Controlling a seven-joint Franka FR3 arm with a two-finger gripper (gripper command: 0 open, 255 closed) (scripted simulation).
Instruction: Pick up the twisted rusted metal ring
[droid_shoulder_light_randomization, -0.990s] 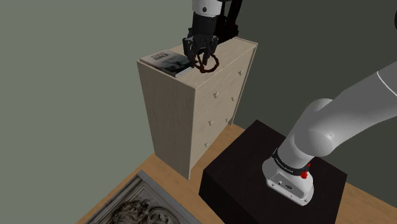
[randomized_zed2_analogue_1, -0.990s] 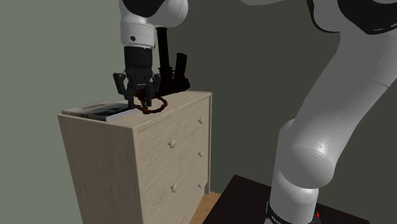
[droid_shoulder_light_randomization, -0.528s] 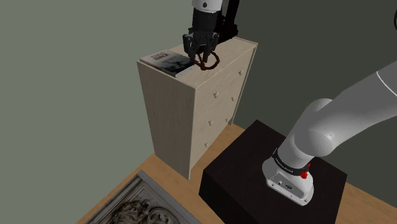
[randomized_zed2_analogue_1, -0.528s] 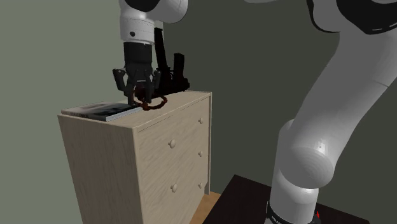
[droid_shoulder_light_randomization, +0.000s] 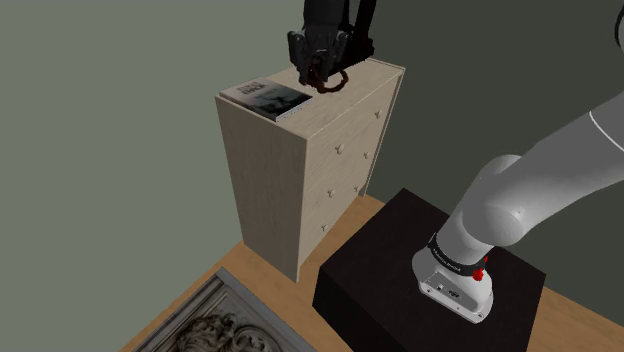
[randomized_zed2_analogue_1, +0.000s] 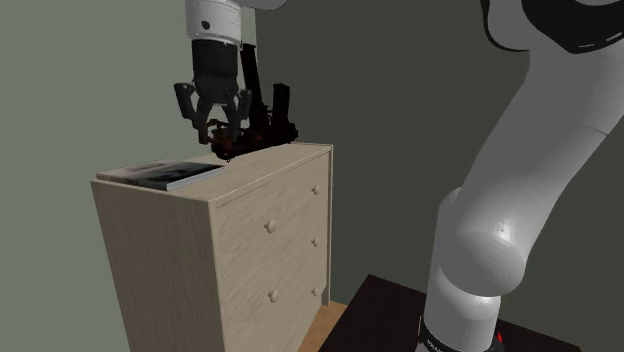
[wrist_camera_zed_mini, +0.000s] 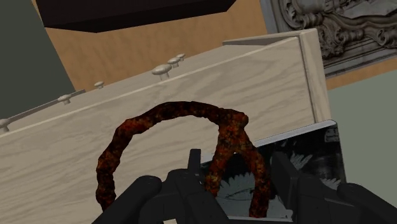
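Clasping the rusty twisted ring (wrist_camera_zed_mini: 191, 110), the gripper (randomized_zed2_analogue_1: 228, 138) hangs above a pale dresser (droid_shoulder_light_randomization: 262, 190). Beneath lies a book (droid_shoulder_light_randomization: 265, 97), lettering unreadable.

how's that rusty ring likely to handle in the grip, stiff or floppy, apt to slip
Probably stiff: the ring holds its twisted loop shape while hanging from the fingers over the dresser. Its rough, lumpy rust should grip rather than slide. The fingers clasp it on one side only, so it may swing or pivot if moved fast.
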